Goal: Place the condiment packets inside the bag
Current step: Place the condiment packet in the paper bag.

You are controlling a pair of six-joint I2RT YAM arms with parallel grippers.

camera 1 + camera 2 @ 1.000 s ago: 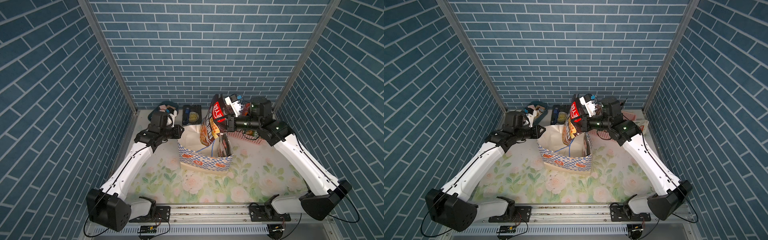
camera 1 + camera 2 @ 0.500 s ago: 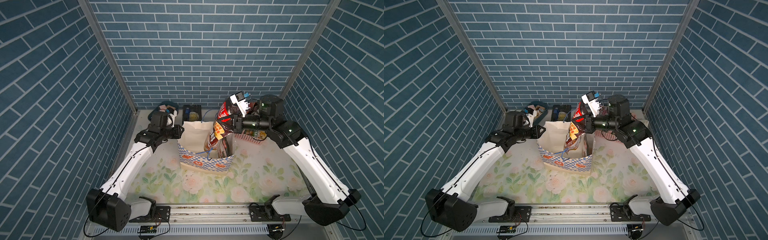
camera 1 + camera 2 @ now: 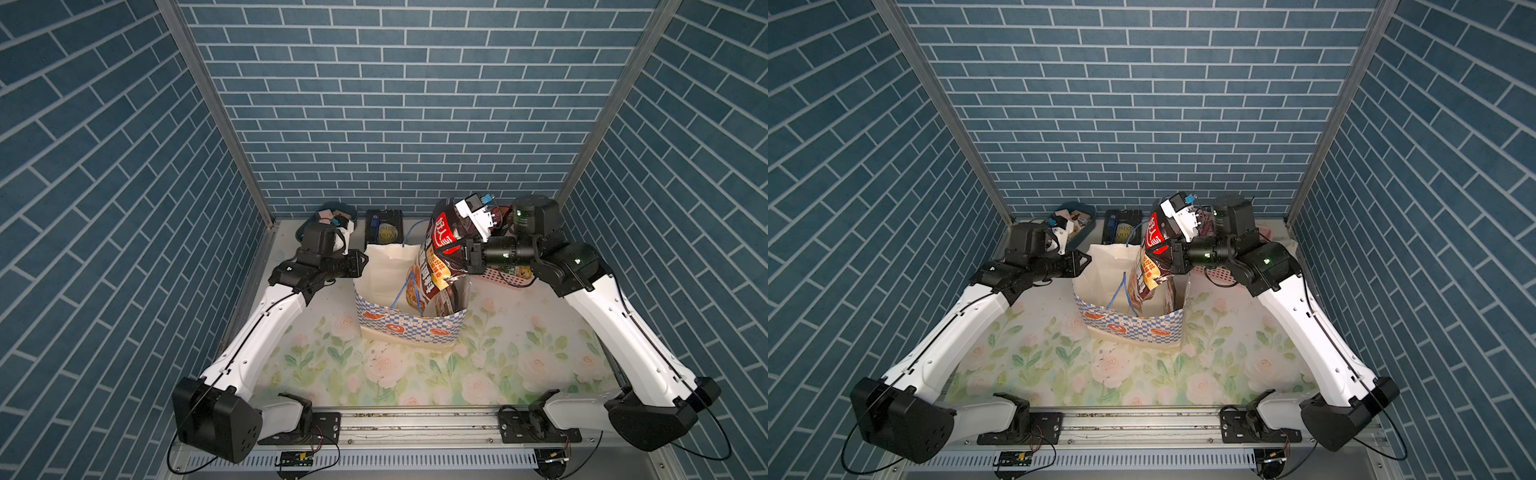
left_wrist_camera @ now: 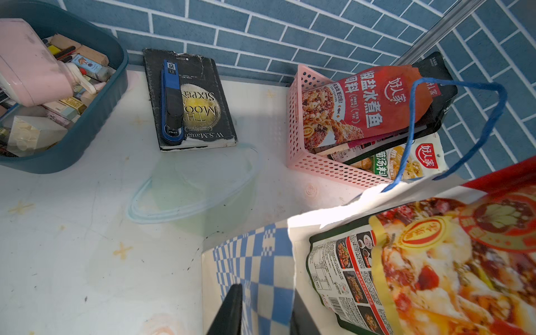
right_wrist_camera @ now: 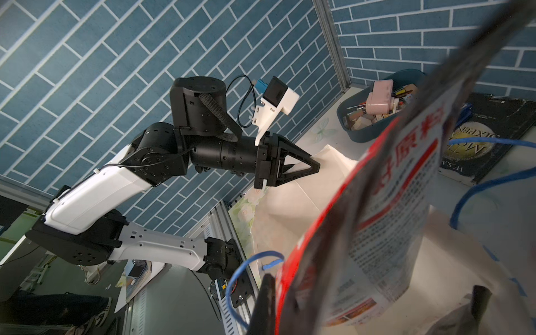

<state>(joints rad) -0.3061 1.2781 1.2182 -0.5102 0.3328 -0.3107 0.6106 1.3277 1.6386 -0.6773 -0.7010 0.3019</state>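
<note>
The right gripper (image 3: 467,261) is in plain sight in both top views, and its jaws are together on the upper part of the held packet (image 3: 438,253). This is a glossy pouch with a red top bearing white Chinese characters, a black body and an orange food picture. It hangs upright over the bag (image 3: 409,328), and its lower end reaches into the open top. The bag is white paper with a blue-and-white checkered band and orange round emblems, and it stands on the flowered tabletop (image 3: 519,353) between the two arms. The left gripper (image 3: 360,264) is clamped on the bag's left rim; in the left wrist view the paper wall runs between its two black fingers (image 4: 232,310).

A second packet (image 4: 342,266), its black back printed with small pictures, stands inside the bag against the wall. More condiment packets (image 4: 368,98) lean in the pink basket (image 4: 293,121) behind the bag: a red one in front, a black one behind it and a pale green-yellow one lowest.

In both top views the right arm covers most of the basket. The held packet is badly blurred in the right wrist view, and I cannot tell whether it is a single pouch or two pressed together. A blue cord handle (image 4: 464,83) crosses in front of the basket. The bottom of the bag is visible in both top views.
</note>
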